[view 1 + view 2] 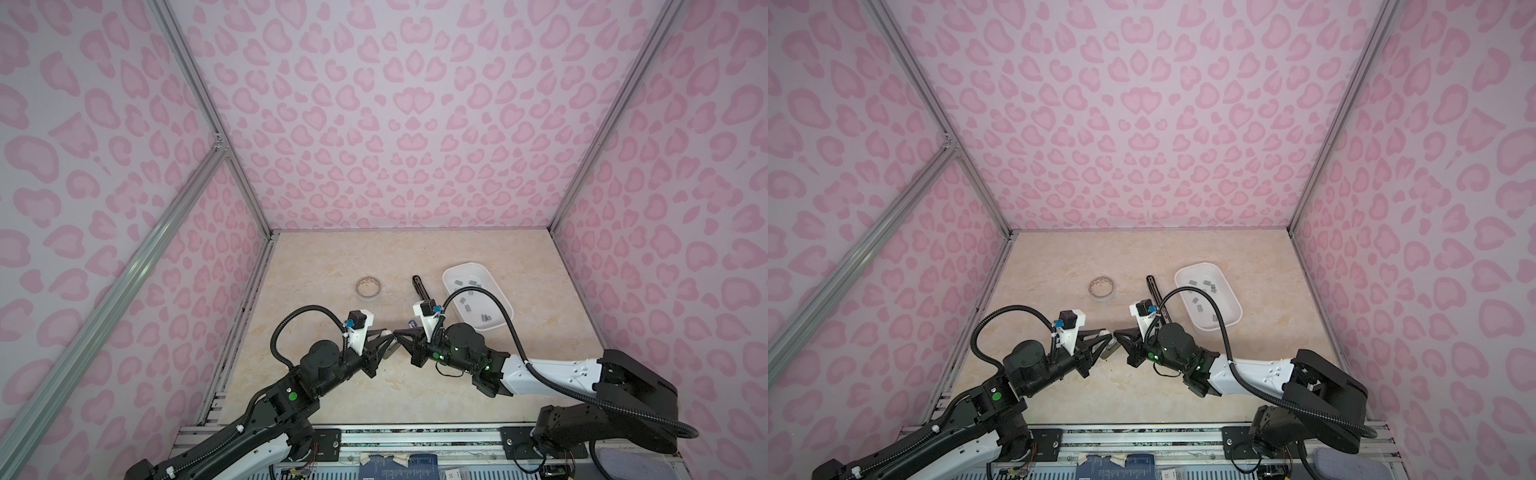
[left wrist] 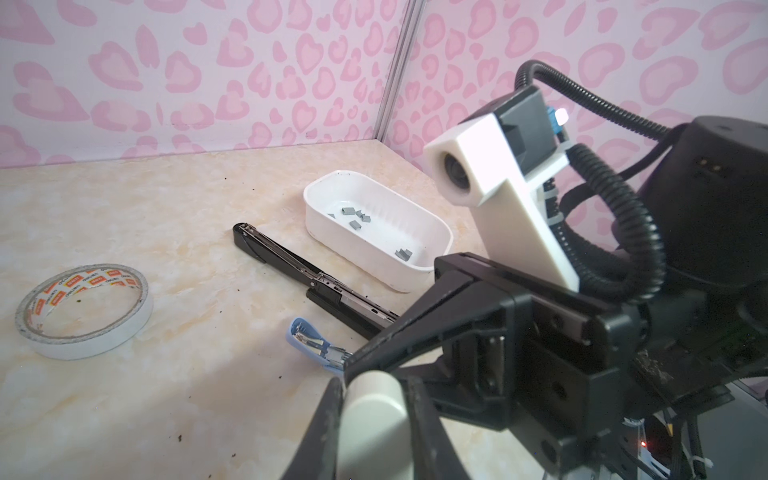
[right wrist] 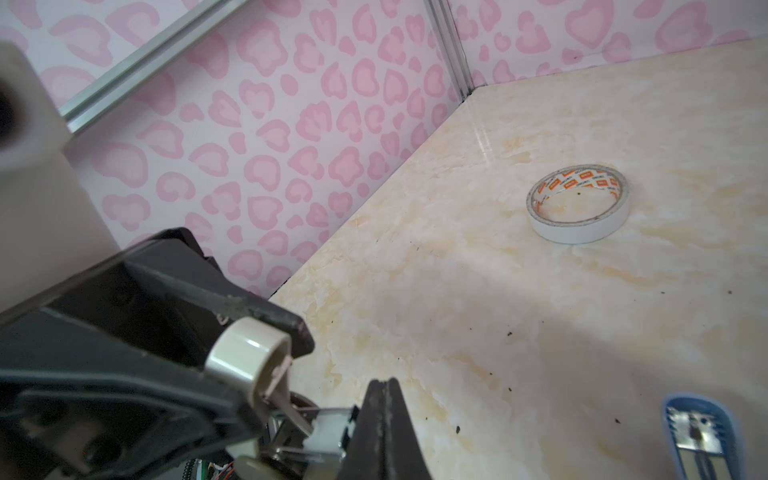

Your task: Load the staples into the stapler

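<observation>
My left gripper (image 2: 374,386) is shut on a cream stapler (image 2: 374,409), held well above the table in both top views (image 1: 390,349). The stapler (image 3: 245,353) hangs open in the right wrist view, with its metal inside and a white block showing. My right gripper (image 3: 384,384) is shut, with nothing visible between its fingers, and its tip stands right beside that white block. In both top views the two grippers meet tip to tip, left (image 1: 388,334) and right (image 1: 397,332). The staples (image 2: 356,225), small grey strips, lie in a white tray (image 2: 374,257).
A long black stapler (image 2: 291,257) lies opened flat beside the tray (image 1: 498,286). A small blue stapler (image 2: 309,343) lies open just behind the grippers. A roll of white tape (image 2: 104,336) sits at the back left. Pink patterned walls enclose the table.
</observation>
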You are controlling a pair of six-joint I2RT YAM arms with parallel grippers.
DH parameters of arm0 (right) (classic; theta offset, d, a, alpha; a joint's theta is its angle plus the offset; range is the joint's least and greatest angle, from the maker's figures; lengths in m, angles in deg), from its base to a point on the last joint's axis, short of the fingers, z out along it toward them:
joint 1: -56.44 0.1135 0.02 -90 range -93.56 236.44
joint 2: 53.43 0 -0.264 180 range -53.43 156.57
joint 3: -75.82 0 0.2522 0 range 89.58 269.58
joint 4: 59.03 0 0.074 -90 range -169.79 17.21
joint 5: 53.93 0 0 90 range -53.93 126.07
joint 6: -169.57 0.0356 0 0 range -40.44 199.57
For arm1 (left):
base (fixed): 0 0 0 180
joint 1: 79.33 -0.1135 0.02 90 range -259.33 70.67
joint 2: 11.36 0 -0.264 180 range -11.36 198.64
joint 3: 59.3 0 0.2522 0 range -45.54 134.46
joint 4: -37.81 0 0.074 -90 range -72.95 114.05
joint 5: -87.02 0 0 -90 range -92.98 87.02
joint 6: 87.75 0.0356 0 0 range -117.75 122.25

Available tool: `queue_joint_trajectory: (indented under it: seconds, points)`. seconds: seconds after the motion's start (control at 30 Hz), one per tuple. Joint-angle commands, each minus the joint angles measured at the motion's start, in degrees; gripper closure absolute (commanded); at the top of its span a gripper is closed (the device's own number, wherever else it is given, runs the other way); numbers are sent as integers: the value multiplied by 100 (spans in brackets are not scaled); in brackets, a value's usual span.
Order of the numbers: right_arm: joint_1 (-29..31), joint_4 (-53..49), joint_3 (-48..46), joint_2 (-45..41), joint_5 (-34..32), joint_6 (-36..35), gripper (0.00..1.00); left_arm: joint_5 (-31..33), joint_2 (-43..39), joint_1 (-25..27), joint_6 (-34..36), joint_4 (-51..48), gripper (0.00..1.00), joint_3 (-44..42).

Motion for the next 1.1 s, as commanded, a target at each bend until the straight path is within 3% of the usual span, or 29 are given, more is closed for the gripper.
queue_joint_trajectory:
  seconds: [0.0,0.13,0.6,0.87,1.07]
  points:
    - [71,-110,-33,110,83,-23,99,52,-2,3,55,280,96,157]
    - [199,-63,-41,196,26,-80,98,259,-14,4,75,352,96,228]
    - [729,286,-115,120,-107,-452,82,559,-316,3,113,568,96,132]
    - [610,-278,-543,-795,-557,-1054,36,86,-417,4,221,677,96,-43]
    - [631,-793,-434,-1355,404,-1740,11,-626,-515,3,310,813,96,-124]
